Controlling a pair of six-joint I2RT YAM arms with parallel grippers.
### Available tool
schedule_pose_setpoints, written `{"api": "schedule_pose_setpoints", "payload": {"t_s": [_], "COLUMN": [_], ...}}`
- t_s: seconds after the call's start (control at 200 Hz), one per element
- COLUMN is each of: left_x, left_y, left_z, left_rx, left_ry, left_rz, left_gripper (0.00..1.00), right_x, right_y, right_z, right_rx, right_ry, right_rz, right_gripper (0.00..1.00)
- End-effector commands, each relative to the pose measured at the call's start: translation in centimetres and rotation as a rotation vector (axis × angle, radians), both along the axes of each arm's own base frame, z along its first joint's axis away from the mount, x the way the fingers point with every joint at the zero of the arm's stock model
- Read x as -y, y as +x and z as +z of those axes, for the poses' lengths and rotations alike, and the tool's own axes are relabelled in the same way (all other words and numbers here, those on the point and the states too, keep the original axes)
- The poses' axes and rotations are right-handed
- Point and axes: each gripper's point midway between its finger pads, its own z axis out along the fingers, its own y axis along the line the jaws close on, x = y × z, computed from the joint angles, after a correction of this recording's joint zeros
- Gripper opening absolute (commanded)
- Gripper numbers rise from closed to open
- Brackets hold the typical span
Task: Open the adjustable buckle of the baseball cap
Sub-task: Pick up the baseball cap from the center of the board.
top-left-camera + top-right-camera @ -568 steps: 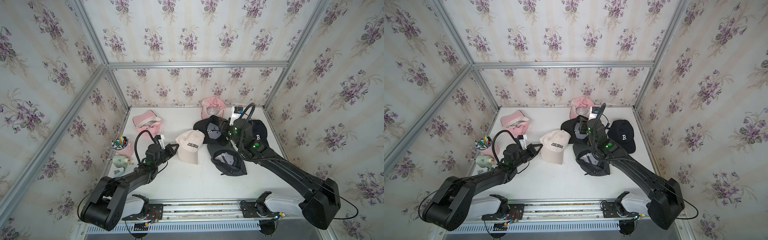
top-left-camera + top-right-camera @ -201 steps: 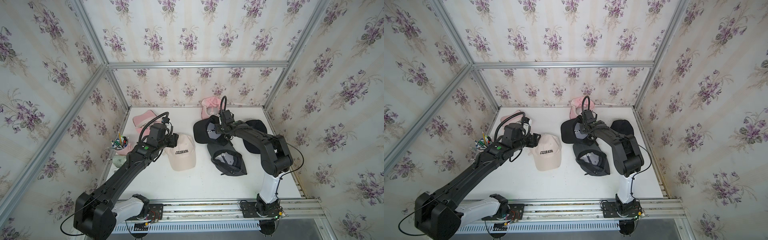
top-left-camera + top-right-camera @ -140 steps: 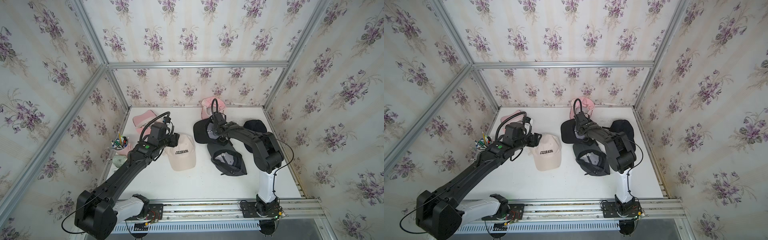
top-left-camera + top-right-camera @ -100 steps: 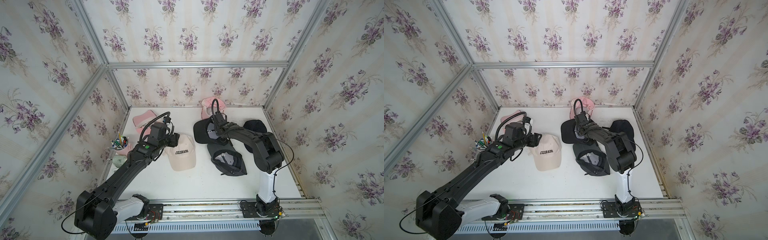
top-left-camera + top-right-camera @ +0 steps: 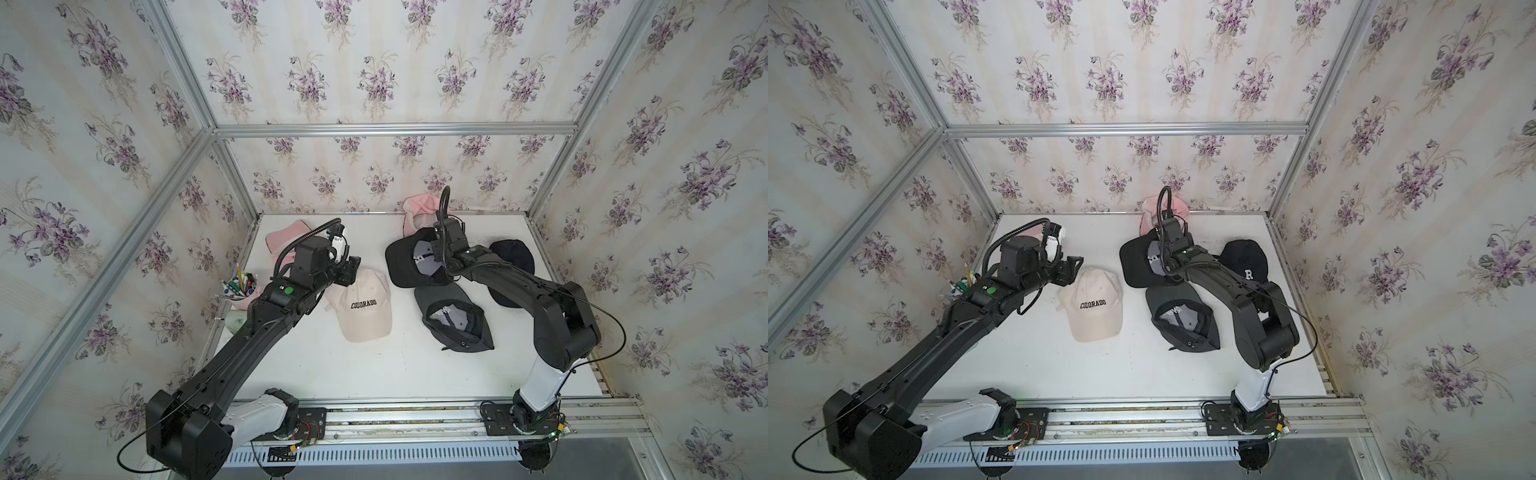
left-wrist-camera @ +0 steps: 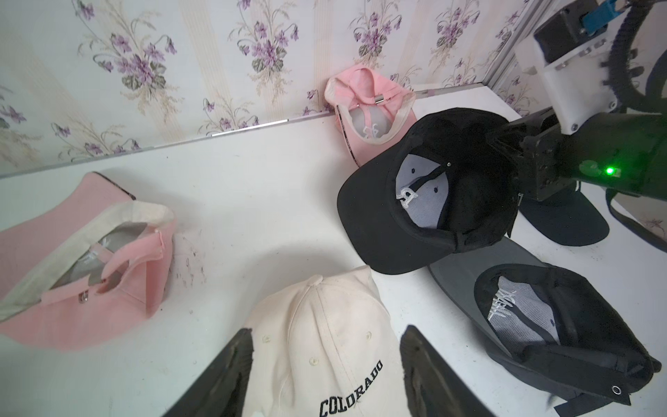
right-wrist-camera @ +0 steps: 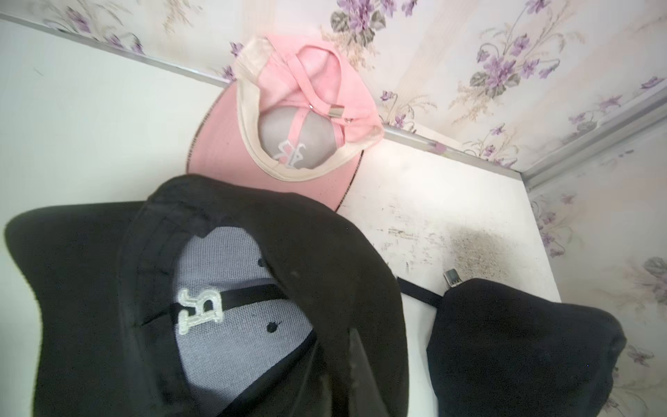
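The right gripper [image 6: 513, 177] is clenched on the rear rim of the upturned black cap [image 5: 398, 266] on the table [image 5: 332, 365]. Its buckle is hidden, so lift gently and turn the strap toward the released left gripper [image 6: 328, 330], which hovers by the COLORADO cap [image 5: 365, 309].

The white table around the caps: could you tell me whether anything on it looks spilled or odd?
A gritty grey-brown patch lies on the table near the back corner, beside the metal strap tip of a black cap; it looks like spilled dust or wear. Dark scuffs also mark the surface beside a pink cap.
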Motion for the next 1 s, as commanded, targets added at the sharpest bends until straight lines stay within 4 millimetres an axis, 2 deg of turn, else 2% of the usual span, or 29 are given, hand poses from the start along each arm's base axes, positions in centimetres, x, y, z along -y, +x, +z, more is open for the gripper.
{"api": "schedule_pose_setpoints", "payload": {"t_s": [0.0, 0.115, 0.23, 0.415, 0.625, 0.65, 0.729, 0.904, 0.924, 0.994], "left_x": [1.5, 3.1, 5.0, 8.1, 12.4, 13.2, 14.6, 16.0, 16.1, 16.0], "left_y": [-0.1, -0.4, -0.4, 0.9, 1.5, 2.1, 2.3, 3.5, 3.7, 4.4], "left_z": [2.4, 4.1, 5.5, 8.7, 10.3, 9.3, 9.5, 9.6, 9.5, 9.6], "left_rx": [0.099, 0.161, 0.221, 0.296, 0.348, 0.329, 0.341, 0.346, 0.347, 0.36], "left_ry": [0.023, 0.059, 0.112, 0.074, 0.076, 0.083, 0.075, 0.074, 0.079, 0.115], "left_rz": [-0.117, -0.21, -0.287, -0.367, -0.47, -0.484, -0.513, -0.51, -0.509, -0.493], "left_gripper": [0.67, 0.7, 0.72, 0.75, 0.77, 0.77, 0.77, 0.78, 0.78, 0.77], "right_x": [-1.8, -2.8, -3.9, -4.2, -4.6, -4.6, -5.0, -5.6, -7.0, -7.6], "right_y": [-0.3, -1.4, -2.7, -3.9, -5.2, -5.3, -6.1, -7.6, -8.6, -9.5], "right_z": [3.1, 5.5, 8.8, 13.1, 16.1, 16.3, 17.2, 18.1, 18.2, 18.3], "right_rx": [0.071, 0.107, 0.155, 0.218, 0.253, 0.258, 0.268, 0.287, 0.288, 0.296], "right_ry": [0.055, 0.089, 0.13, 0.133, 0.135, 0.138, 0.145, 0.151, 0.157, 0.159], "right_rz": [0.127, 0.223, 0.316, 0.384, 0.446, 0.45, 0.481, 0.544, 0.587, 0.619], "right_gripper": [0.0, 0.0, 0.0, 0.0, 0.0, 0.0, 0.0, 0.0, 0.0, 0.0]}}
